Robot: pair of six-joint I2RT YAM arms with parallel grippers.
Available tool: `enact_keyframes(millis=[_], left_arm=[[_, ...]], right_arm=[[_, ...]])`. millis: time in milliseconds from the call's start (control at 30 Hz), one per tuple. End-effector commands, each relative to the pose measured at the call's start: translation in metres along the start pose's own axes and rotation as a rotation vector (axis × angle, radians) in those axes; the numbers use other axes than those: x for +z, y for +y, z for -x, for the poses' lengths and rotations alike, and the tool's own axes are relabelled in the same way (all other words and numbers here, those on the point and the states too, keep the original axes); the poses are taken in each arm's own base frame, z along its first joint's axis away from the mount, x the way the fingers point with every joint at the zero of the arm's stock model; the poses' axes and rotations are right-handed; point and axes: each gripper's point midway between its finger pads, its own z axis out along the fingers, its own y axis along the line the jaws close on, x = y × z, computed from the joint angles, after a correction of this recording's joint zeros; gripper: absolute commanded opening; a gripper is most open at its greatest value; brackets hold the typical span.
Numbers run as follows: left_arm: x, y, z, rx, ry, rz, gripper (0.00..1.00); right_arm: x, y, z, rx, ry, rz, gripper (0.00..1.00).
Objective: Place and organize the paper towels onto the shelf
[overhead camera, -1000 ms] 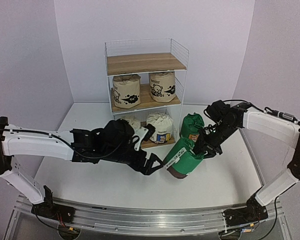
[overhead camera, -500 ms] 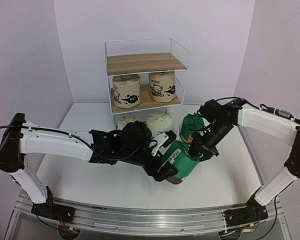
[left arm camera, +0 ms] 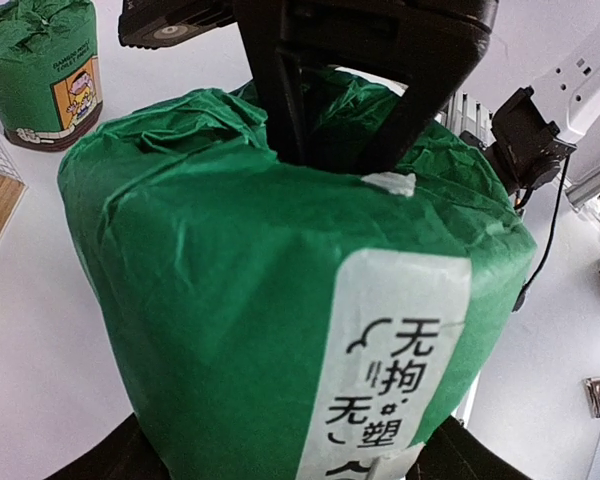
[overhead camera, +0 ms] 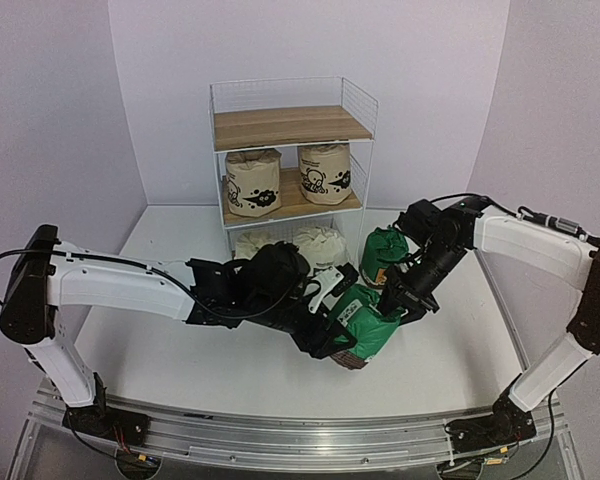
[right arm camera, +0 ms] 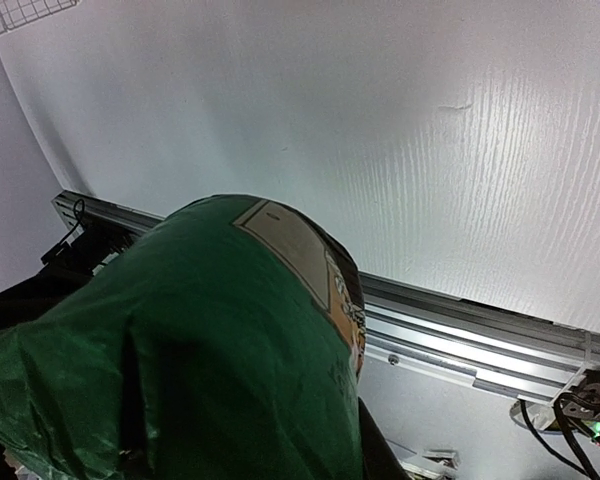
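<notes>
A green paper towel roll (overhead camera: 365, 322) hangs tilted just above the table, right of the shelf (overhead camera: 290, 125). My right gripper (overhead camera: 398, 300) is shut on its gathered top, and its black fingers (left arm camera: 360, 110) pinch the crumpled wrap. My left gripper (overhead camera: 342, 312) grips the body of the same roll (left arm camera: 240, 300) from the left, a finger against each side. A second green roll (overhead camera: 383, 252) stands upright beside the shelf. Two beige rolls (overhead camera: 253, 182) sit on the middle board. Two white rolls (overhead camera: 317, 243) sit on the bottom board, partly hidden by my left arm.
The shelf's top board is bare. An aluminium rail (overhead camera: 280, 435) runs along the table's near edge. Walls close in on the left, back and right. My left arm stretches across the table in front of the shelf.
My left gripper moved right to the held green roll and closed its fingers around the body. The right gripper shifted the roll slightly left and lower.
</notes>
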Motion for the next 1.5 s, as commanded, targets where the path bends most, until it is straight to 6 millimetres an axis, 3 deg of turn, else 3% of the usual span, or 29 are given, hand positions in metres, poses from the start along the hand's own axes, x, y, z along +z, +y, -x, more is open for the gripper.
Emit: enact_keyframes(millis=[0,167,500,633,767,933,1067,1267,1467], left_arm=[[0.004,-0.014,0.027,0.038,-0.063,-0.058,0.62],[0.004,-0.012,0.030,0.039,-0.068,-0.042,0.40],[-0.001,-0.004,0.035,0.004,-0.104,0.003,0.13],[-0.008,-0.004,0.038,-0.017,-0.137,0.001,0.00],[-0.012,-0.006,0.033,-0.039,-0.141,-0.018,0.00],[-0.018,-0.011,0.036,-0.053,-0.170,-0.060,0.00],[-0.030,-0.017,0.041,-0.062,-0.202,-0.119,0.00],[-0.073,-0.043,0.055,-0.037,-0.277,-0.289,0.00],[-0.121,-0.077,0.057,0.023,-0.331,-0.470,0.00]], right_arm=[[-0.013,0.036,-0.014,-0.092,0.047,0.124,0.27],[-0.016,0.036,-0.012,-0.110,0.024,0.107,0.32],[-0.030,0.031,-0.015,-0.147,-0.041,0.073,0.53],[-0.043,0.027,-0.018,-0.193,-0.110,0.053,0.75],[-0.061,0.027,-0.027,-0.277,-0.186,0.058,0.89],[-0.088,0.029,-0.040,-0.439,-0.298,0.075,0.91],[-0.100,0.034,-0.064,-0.650,-0.311,0.130,0.92],[-0.095,0.028,-0.078,-0.942,-0.395,0.199,0.94],[-0.105,0.053,-0.108,-1.242,-0.515,0.469,0.98]])
